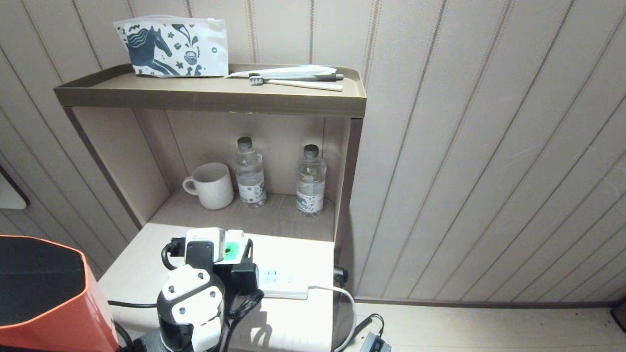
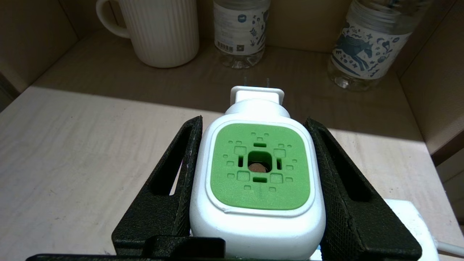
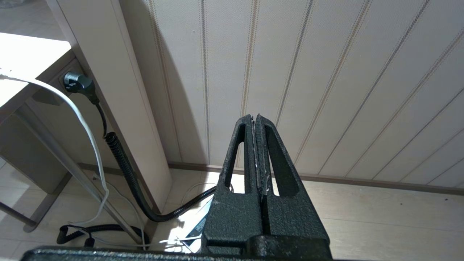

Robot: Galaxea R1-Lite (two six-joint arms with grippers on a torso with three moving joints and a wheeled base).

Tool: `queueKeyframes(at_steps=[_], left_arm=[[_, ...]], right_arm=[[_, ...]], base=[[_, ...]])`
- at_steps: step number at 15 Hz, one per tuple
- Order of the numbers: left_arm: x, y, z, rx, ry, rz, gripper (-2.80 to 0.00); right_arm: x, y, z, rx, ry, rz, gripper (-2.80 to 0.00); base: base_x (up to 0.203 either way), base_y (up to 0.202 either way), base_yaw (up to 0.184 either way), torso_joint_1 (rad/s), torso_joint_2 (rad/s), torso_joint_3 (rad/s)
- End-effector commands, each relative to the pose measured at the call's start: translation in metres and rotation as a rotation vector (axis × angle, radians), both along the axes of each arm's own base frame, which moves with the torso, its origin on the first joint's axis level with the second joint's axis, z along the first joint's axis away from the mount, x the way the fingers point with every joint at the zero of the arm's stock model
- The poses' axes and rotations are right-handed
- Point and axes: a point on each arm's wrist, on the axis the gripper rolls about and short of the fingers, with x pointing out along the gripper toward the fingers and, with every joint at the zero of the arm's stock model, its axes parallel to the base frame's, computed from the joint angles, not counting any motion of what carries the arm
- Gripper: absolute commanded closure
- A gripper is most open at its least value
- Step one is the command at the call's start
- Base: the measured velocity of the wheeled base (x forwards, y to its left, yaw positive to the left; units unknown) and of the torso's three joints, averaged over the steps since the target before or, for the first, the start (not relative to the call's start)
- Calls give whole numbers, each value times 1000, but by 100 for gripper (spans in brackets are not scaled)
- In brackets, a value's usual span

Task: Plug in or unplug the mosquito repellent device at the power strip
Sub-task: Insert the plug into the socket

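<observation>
2 black jaws of the left gripper (image 2: pixel 258 170) clamp the white sides of the mosquito repellent device (image 2: pixel 258 166), its green face up and 2 prongs pointing away. Beneath and just beside them the power strip (image 1: pixel 281 281) lies on the desk (image 1: pixel 142 269). The right gripper (image 3: pixel 258 152), away by the wall, has its jaws pressed together, empty.

- Right gripper (image 3: pixel 256 121): black fingers pressed together, pointing at the panelled wall (image 3: pixel 326 72).
- Black plug (image 3: pixel 77 84) in the cabinet's side; its coiled cord (image 3: pixel 123 159) drops to the floor (image 3: pixel 380 217).
- White cable (image 3: pixel 85 127) hangs beside it.
</observation>
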Motion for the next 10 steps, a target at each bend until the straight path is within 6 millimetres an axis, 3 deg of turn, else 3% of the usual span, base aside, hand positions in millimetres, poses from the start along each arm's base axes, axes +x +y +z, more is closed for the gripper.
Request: queueKeyframes(at_steps=[1, 3, 4, 6, 10], left_arm=[[-2, 1, 12, -52, -48, 0, 0], [-10, 3, 29, -36, -57, -18, 0], [-18, 9, 47, -53, -79, -26, 0], [-31, 27, 83, -59, -96, -19, 0], [-48, 78, 123, 70, -47, 82, 0]], right_arm=[[0, 0, 0, 0, -2, 1, 0], [0, 0, 0, 0, -1, 1, 0], [0, 0, 0, 0, -1, 1, 0], [0, 0, 0, 0, -2, 1, 0], [0, 0, 0, 0, -1, 1, 0]], base=[[0, 0, 0, 0, 0, 0], [0, 0, 0, 0, 0, 0], [0, 0, 0, 0, 0, 0], [0, 0, 0, 0, 0, 0], [0, 0, 0, 0, 0, 0]])
